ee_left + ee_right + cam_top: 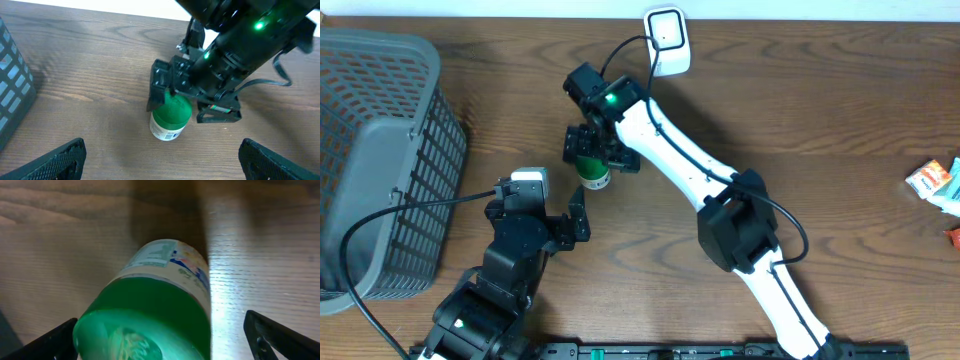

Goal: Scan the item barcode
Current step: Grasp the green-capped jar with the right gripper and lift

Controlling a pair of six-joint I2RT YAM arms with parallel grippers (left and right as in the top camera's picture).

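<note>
Where the right gripper (596, 152) hangs over it, you see only a sliver of the green-topped bottle (594, 178) in the overhead view, just left of centre on the wooden table (820, 110).
- Label: white band with print, blurred in the right wrist view. You cannot tell whether a barcode faces the camera.
- Right gripper: jaws wide apart, straddling the bottle's top and clamped on nothing. Only its finger ends show, at the lower corners of its own view.
- Left gripper (578, 218): jaws likewise apart and empty, below the bottle in the overhead frame, near it but not touching.
- White scanner (667, 42): top centre, with the right arm's black cable looping past it.
- Grey basket (380, 150): left edge, cut off.
- Packets (935, 183): right edge, cut off, print unreadable.
</note>
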